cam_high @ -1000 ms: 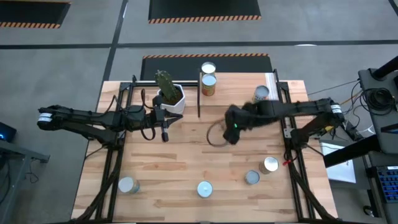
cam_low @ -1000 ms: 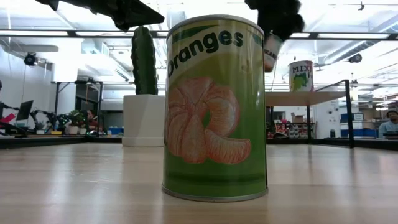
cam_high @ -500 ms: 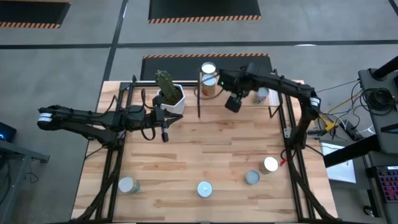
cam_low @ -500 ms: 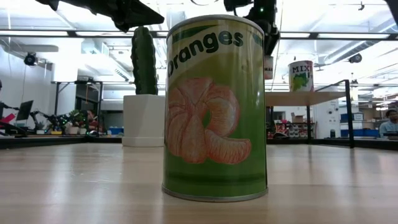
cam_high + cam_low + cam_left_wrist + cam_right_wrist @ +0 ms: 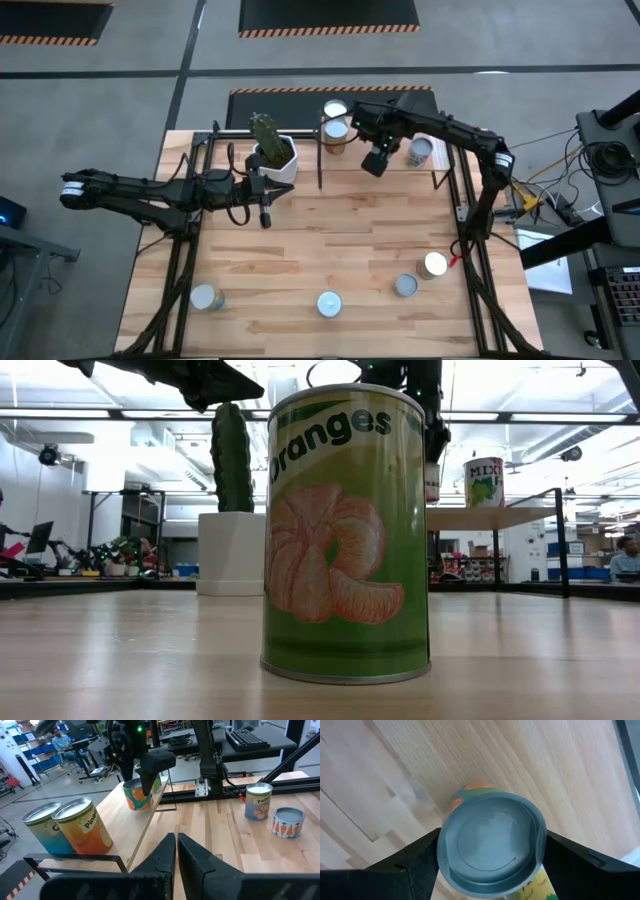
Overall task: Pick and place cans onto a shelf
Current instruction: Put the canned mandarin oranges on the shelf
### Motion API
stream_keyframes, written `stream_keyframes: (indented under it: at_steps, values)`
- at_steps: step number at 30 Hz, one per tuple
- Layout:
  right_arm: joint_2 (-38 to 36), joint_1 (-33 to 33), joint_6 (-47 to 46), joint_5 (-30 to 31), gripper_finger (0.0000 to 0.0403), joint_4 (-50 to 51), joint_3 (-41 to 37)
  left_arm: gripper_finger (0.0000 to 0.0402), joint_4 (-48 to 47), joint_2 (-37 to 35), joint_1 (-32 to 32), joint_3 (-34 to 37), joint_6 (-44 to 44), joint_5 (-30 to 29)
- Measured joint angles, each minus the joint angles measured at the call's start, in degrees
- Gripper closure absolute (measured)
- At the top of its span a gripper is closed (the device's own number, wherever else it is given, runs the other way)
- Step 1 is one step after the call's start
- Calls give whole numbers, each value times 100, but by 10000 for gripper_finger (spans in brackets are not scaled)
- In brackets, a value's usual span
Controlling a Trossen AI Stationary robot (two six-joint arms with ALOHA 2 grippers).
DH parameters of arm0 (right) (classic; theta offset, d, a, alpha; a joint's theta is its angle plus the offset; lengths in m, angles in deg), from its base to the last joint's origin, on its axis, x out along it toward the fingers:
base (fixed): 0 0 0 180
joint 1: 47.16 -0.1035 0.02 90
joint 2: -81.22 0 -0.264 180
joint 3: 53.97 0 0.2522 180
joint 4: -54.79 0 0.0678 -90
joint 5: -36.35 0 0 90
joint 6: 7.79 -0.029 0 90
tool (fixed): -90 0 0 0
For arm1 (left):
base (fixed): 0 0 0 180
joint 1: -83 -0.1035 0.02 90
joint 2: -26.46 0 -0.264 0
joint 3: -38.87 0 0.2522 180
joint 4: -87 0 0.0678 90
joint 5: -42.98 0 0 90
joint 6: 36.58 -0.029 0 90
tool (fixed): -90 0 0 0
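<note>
Right tool point(image 5: 368, 133) is over the shelf point(image 5: 380, 152), fingers spread around an upright can point(image 5: 492, 842), pinching its sides, shelf board directly beneath. Left tool point(image 5: 264, 210), pressed together, waits just beside the shelf, near the cactus pot point(image 5: 277, 160).

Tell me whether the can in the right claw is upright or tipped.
Upright: the can sits rim-up between the right claw's fingers, and the left wrist view shows it standing vertical over the shelf.
</note>
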Motion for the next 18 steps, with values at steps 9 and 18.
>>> stream_keyframes:
  at_steps: [9, 18]
  values:
    - [-2, 4, 53, 0, 106, -275, -236, 400, 2, 0, 0, 0, 0, 0]
    - [-2, 4, 11, 2, 53, -365, -232, 400, 4, 0, 0, 0, 4, 0]
